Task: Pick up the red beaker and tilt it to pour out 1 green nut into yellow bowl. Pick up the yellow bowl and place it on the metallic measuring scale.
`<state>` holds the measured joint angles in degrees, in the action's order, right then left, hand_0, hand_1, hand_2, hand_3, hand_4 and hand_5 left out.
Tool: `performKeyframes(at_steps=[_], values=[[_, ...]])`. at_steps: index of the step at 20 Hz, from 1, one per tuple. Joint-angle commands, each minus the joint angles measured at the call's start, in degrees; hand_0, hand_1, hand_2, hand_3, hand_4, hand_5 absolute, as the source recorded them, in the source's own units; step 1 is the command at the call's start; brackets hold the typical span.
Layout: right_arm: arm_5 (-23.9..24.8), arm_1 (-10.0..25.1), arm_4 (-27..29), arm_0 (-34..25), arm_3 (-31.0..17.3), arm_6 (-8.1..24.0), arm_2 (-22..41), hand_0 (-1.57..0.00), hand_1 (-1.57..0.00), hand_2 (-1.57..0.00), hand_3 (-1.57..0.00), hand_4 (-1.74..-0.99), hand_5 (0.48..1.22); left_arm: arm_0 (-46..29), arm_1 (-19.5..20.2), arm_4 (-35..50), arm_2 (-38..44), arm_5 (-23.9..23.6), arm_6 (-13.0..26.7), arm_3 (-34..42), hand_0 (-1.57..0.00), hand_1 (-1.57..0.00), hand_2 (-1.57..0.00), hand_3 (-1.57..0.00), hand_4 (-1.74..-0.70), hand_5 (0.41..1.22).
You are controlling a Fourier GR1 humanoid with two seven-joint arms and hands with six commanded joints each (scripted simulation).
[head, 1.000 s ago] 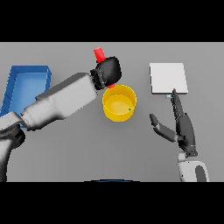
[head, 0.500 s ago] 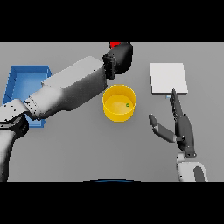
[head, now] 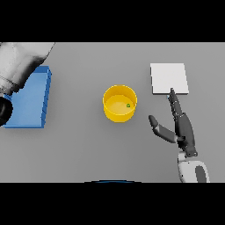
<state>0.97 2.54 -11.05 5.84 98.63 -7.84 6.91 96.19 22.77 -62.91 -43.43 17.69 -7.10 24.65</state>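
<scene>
The yellow bowl (head: 118, 115) stands upright at the table's middle, and one small green nut (head: 128, 105) lies inside it near the right wall. The metallic scale (head: 169, 78), a pale square plate, lies flat to the bowl's upper right. My right hand (head: 183, 128) rests open to the right of the bowl, thumb spread toward it, straight fingers reaching up to the scale's near edge. Of my left arm only the white forearm (head: 21, 61) shows, at the upper left corner; its hand is out of the picture. The red beaker is nowhere in view.
A blue tray (head: 31, 115) lies at the table's left side, partly covered by my left arm. A dark part of that arm (head: 3, 110) sits at the left edge.
My left arm has swung away from above the bowl to the upper left, taking its hand and the red beaker out of view. The right hand has stayed put.
</scene>
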Motion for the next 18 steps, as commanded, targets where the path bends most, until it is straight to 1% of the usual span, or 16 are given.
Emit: performKeyframes(at_steps=[1,2,3,5,7,8,9,10,11,13,14,15,16,17,18], values=[[-0.01,0.24,-0.29,-0.65,-0.49,0.34,0.02,0.0,0.0,0.0,0.0,-1.104,0.576,0.19,1.84,3.96,4.7,0.42,0.87,-1.7,-1.57,-1.57,-1.57,-1.51,-1.73,1.221],[-0.06,-0.16,-0.27,-0.82,-0.8,0.56,0.33,0.0,0.0,0.0,0.0,-1.105,0.578,0.01,3.48,7.97,9.47,1.01,2.71,-4.08,-1.57,-1.57,-1.57,-1.51,-1.73,1.221],[-0.03,-0.2,-0.33,-1.0,-0.74,1.06,0.42,0.0,0.0,0.0,0.0,-1.114,0.578,-0.62,5.01,11.89,13.83,0.92,3.68,-6.23,-1.57,-1.57,-1.57,-1.51,-1.74,1.221],[-0.19,0.27,-0.18,-1.35,-1.22,0.17,0.13,0.0,0.0,0.0,0.0,-1.121,0.588,-3.13,8.36,18.63,20.77,-0.16,4.0,-8.89,-1.57,-1.57,-1.57,-1.53,-1.74,1.221],[0.08,0.08,-0.72,-1.96,-1.75,0.65,0.46,0.0,0.0,0.0,0.0,-1.125,0.601,-7.37,10.84,24.66,26.56,-3.21,5.9,-10.06,-1.57,-1.57,-1.57,-1.54,-1.74,1.221],[0.39,0.52,-1.55,-1.86,-1.88,0.69,0.52,0.0,0.0,0.0,0.0,-1.127,0.606,-9.6,11.91,27.19,28.79,-4.47,6.82,-10.25,-1.57,-1.57,-1.57,-1.55,-1.74,1.221],[0.3,0.66,-1.93,-2.24,-1.94,0.68,0.8,0.0,0.0,0.0,0.0,-1.132,0.614,-11.87,12.09,29.11,30.42,-6.34,9.96,-10.17,-1.57,-1.57,-1.57,-1.55,-1.74,1.221],[0.07,1.09,-1.46,-2.08,-2.29,-0.13,0.31,0.0,0.0,0.0,0.0,-1.132,0.621,-14.39,12.4,30.44,31.39,-8.27,13.07,-9.81,-1.57,-1.57,-1.57,-1.56,-1.74,1.221],[-0.2,1.21,-1.5,-2.46,-2.53,-0.07,0.47,0.0,0.0,0.0,0.0,-1.138,0.626,-17.45,12.66,31.52,32.06,-10.92,14.63,-8.88,-1.57,-1.57,-1.57,-1.56,-1.74,1.221],[-0.5,1.27,-1.35,-1.99,-2.6,-0.08,0.59,0.0,0.0,0.0,0.0,-1.134,0.632,-22.89,12.95,36.2,35.59,-14.19,16.93,-6.52,-1.57,-1.57,-1.57,-1.56,-1.74,1.221],[-0.54,1.02,-1.15,-2.36,-2.19,0.43,0.71,0.0,0.0,0.0,0.0,-1.133,0.64,-25.4,13.03,38.31,37.21,-15.56,18.92,-4.9,-1.57,-1.57,-1.57,-1.57,-1.74,1.221],[-0.78,1.29,-0.84,-2.06,-1.69,0.02,0.59,0.0,0.0,0.0,0.0,-1.138,0.648,-27.71,13.15,40.2,38.63,-16.47,21.12,-3.22,-1.57,-1.57,-1.57,-1.57,-1.74,1.221],[-0.95,0.95,-0.89,-1.97,-1.84,0.31,1.0,0.0,0.0,0.0,0.0,-1.133,0.655,-30.36,12.9,41.91,39.65,-17.26,23.07,-1.1,-1.57,-1.57,-1.57,-1.57,-1.74,1.221],[-1.13,1.35,-0.39,-2.36,-2.23,0.69,0.4,0.0,0.0,0.0,0.0,-1.129,0.659,-33.35,12.5,43.39,40.37,-18.24,24.04,1.1,-1.57,-1.57,-1.57,-1.57,-1.74,1.221],[-1.33,1.59,-0.19,-1.85,-2.65,-0.46,0.23,0.0,0.0,0.0,0.0,-1.127,0.664,-36.73,12.43,44.91,41.07,-19.13,24.37,4.0,-1.57,-1.57,-1.57,-1.57,-1.74,1.221]])
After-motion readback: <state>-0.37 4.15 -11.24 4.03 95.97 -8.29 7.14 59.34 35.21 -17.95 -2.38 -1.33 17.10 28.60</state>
